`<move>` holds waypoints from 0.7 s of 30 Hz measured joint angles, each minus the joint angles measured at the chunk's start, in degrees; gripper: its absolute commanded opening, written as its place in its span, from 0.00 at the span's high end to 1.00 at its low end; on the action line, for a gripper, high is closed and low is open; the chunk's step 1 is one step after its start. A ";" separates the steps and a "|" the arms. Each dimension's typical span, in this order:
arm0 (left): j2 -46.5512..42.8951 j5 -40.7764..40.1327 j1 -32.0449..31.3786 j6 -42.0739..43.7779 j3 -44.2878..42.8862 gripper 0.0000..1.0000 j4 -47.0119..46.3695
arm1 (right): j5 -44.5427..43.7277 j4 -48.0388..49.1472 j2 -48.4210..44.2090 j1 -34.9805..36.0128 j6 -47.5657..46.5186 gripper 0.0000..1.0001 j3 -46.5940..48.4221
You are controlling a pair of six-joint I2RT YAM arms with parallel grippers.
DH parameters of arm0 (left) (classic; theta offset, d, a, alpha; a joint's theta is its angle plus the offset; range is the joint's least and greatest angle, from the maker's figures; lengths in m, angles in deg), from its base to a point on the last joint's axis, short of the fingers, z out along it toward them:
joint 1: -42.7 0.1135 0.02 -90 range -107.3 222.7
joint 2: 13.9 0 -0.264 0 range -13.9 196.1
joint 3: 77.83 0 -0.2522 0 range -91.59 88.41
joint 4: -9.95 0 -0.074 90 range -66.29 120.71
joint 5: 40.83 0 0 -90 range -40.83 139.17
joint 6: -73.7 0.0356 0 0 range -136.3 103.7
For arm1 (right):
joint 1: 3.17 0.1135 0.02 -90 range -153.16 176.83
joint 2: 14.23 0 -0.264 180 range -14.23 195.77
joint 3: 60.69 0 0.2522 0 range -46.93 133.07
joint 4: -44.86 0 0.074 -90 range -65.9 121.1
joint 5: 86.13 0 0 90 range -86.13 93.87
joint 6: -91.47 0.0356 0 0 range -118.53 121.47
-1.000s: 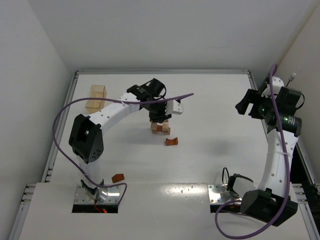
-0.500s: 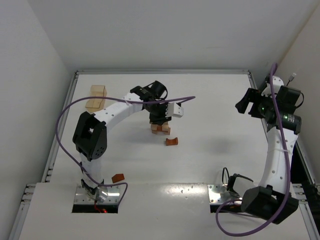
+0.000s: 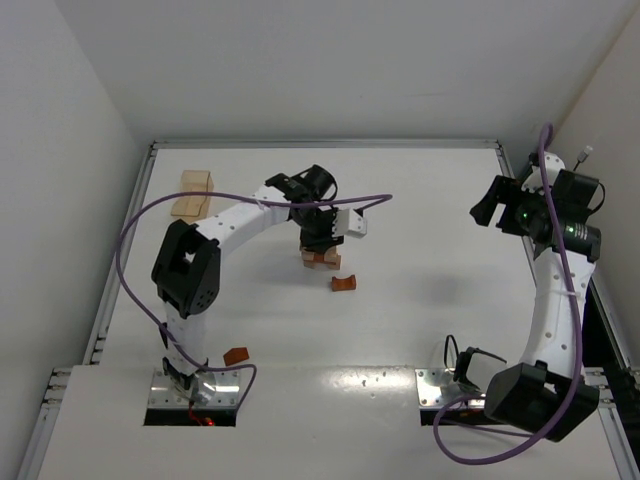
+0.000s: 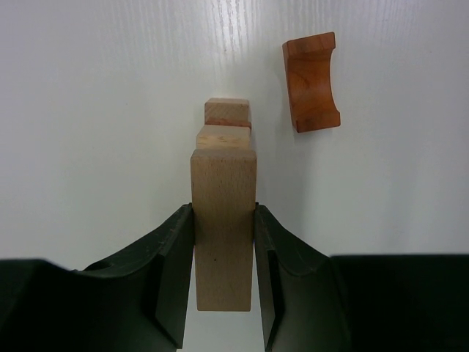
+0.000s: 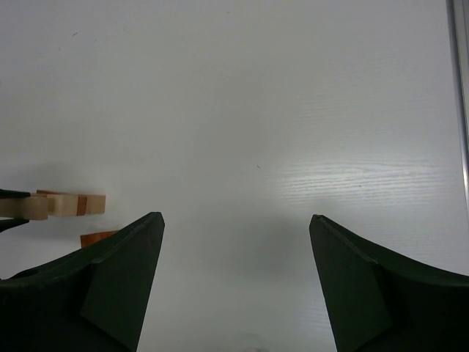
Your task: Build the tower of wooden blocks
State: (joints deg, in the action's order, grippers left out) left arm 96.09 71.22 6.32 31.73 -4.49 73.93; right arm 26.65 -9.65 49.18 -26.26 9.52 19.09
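At the far left of the table [image 3: 420, 190] lie pale wooden pieces [image 3: 193, 195], well apart from everything else. Nearer, close to the left arm's base, a small reddish piece [image 3: 236, 355] lies alone on the white surface.

The left arm reaches out toward the middle of the table. Its left gripper [image 3: 320, 238] points down and is clamped on a pale bar [image 4: 223, 242], with one dark finger [image 4: 172, 271] pressed against each long side of the wood. The bar hangs directly over the wood block tower [image 3: 321, 258], a short stack of pale tan and reddish-brown blocks left of the table's centre. The left wrist view shows the stack's top blocks just past the bar's end. Whether the bar touches the stack cannot be told.

Just to the near right of the tower, a reddish curved block [image 3: 343, 283] lies flat on the table, apart from the stack.

At the far right, the right gripper [image 5: 236, 217] is raised above bare table with its jaws spread wide, holding nothing.
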 measured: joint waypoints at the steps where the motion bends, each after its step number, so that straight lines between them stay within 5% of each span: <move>1: 0.35 0.02 0.00 0.02 -0.11 0.85 0.09 | -0.04 0.00 0.04 0.00 0.00 0.23 0.00; 21: 4.42 0.22 0.00 0.48 -5.03 0.78 1.18 | -0.09 0.61 1.75 0.00 0.00 0.23 0.02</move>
State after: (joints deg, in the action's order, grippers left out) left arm 100.51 71.44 6.32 32.21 -9.52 75.11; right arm 26.56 -9.04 50.93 -26.26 9.52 19.11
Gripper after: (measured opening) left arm 0.304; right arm 0.774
